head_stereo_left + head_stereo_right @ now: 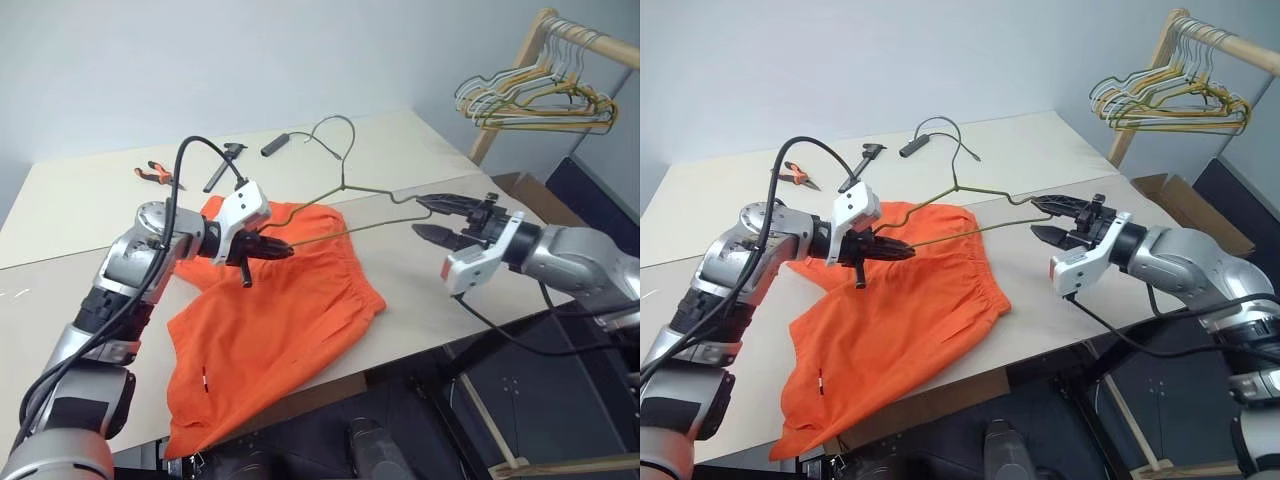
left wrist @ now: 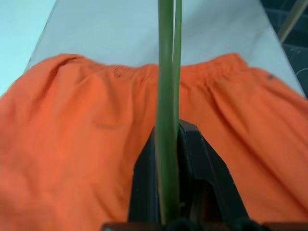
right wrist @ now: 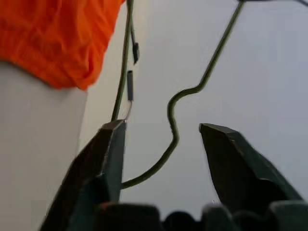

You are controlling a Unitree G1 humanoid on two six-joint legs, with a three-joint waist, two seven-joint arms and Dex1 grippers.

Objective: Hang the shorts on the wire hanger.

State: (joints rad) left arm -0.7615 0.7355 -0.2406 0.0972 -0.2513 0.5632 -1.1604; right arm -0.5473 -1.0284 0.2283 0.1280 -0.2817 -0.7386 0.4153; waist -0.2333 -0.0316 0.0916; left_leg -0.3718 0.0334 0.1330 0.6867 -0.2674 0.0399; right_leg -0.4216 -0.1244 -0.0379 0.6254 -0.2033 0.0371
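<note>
Now wire hanger (image 1: 350,215) clamped in left tool (image 1: 283,249), above shorts (image 1: 265,330)

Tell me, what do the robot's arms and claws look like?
Both arms are shiny silver metal with black joints. Each wrist wears a white block, and black cables loop along the arms. The left gripper and right gripper each have two pointy black fingers.

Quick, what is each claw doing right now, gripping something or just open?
Left claw: closed on the wire hanger, above the shorts.
Right claw: open, holding nothing; the hanger's end lies between its fingers.
</note>
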